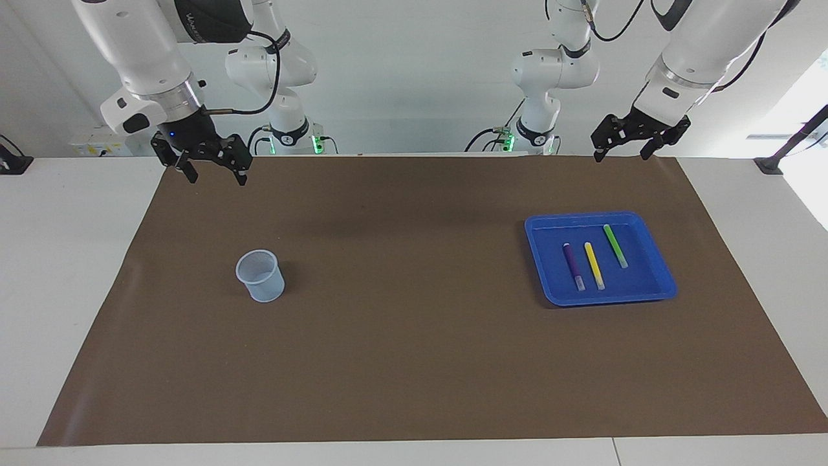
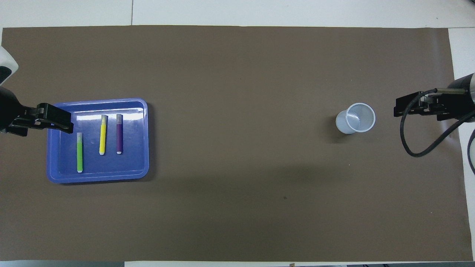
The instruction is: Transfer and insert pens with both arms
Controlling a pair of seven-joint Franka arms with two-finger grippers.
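left gripper hangs wide open, right gripper too, both raised over the mat, about midway front to back. below the left one, the tray holds green pen, yellow pen, purple pen. the cup stands under the right one.

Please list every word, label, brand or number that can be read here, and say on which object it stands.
No text can be read with certainty.
Right arm's dark sleeve: pale lettering, too blurred to read.
Purple pen, yellow pen, green pen, blue tray, mesh cup: no print visible.

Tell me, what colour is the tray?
The tray is blue, clearest in the overhead view.
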